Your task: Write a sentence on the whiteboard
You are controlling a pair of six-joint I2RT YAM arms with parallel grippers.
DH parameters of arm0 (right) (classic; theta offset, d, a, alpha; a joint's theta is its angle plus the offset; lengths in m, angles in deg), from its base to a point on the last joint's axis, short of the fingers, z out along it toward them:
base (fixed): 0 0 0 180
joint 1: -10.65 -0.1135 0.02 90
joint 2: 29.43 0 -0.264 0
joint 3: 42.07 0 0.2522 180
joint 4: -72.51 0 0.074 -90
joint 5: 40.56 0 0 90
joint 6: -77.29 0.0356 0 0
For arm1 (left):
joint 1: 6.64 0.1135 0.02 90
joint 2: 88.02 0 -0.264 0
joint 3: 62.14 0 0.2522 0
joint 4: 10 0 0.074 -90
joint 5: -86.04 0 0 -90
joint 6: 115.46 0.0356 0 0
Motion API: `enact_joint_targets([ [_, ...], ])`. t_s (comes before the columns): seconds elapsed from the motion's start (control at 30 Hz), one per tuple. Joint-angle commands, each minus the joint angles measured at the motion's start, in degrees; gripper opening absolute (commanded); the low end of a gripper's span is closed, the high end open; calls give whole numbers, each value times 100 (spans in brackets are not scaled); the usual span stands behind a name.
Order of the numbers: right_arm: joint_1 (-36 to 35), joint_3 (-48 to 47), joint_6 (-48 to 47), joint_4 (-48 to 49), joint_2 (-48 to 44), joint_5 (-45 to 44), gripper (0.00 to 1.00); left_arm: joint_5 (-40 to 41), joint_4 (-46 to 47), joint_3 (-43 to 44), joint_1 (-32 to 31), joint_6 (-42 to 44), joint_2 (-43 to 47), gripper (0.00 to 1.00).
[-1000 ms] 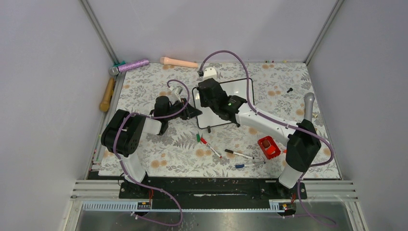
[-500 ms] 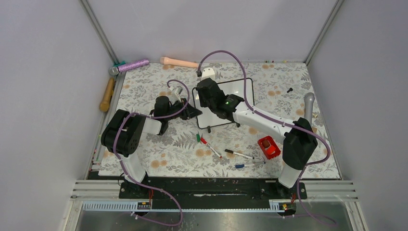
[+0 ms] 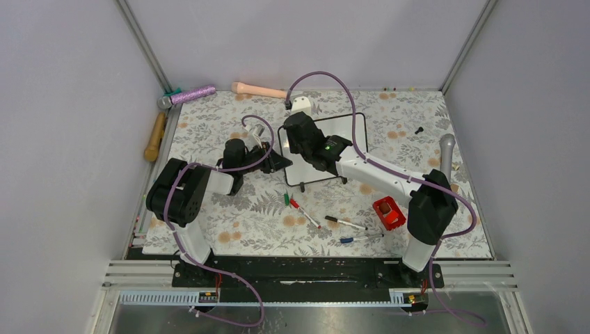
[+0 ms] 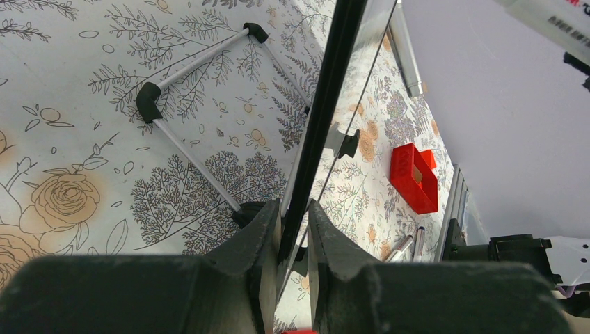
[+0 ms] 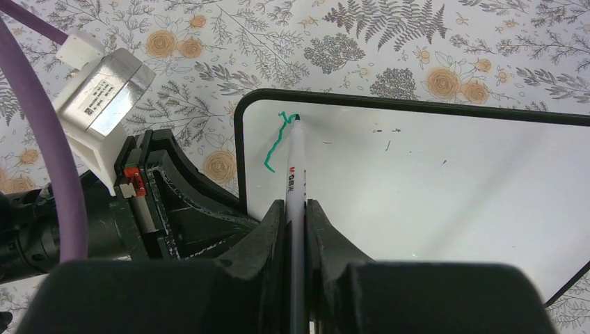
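Whiteboard [image 3: 342, 129] sits mid-table towards the back, black-framed, left edge pinched between the left gripper [image 4: 294, 209] fingers. That gripper is nearly closed, clamped on the frame. From the left wrist view the board is seen edge-on, with a white wire stand [image 4: 182, 149] with black end caps on the cloth beside it.

Surface: floral-print cloth [image 3: 229, 209], ferns and orange roses on white. Plain grey walls on three sides, aluminium posts in the back corners.

Right gripper [image 5: 296, 209] is over the board's upper-left corner, fully closed on a white marker [image 5: 295, 163]. Marker tip touches the board just inside the frame. sentence [image 5: 275, 142] so far is one green squiggle at that corner. Rest of the board is white apart from a few small dark specks.

Loose on the cloth in front of the board: several markers [image 3: 346, 223], a green cap [image 3: 286, 198], a small red bin [image 3: 388, 213]. Purple glittery microphone [image 3: 188, 94] lies at the back-left corner.
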Motion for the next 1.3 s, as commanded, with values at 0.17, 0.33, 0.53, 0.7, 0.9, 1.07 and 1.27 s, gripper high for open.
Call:
enact_joint_targets([
  [0.17,-52,-255,-54,-145,26,-371,0,338,-153,114,21,63,73,15],
  [0.33,-52,-185,-27,-206,-19,-346,0,336,-158,111,25,73,78,15],
  [0.53,-51,-60,12,-208,-112,-270,0,346,-168,112,19,76,79,14],
  [0.7,-52,-17,19,-226,-126,-78,0,346,-176,109,19,78,79,14],
  [0.9,-52,-10,45,-267,-121,144,0,342,-186,110,23,87,85,14],
  [1.07,-52,-8,60,-276,-120,325,0,344,-193,116,18,90,91,14],
  [1.27,-52,-23,61,-225,-85,526,0,343,-187,114,19,86,92,14],
])
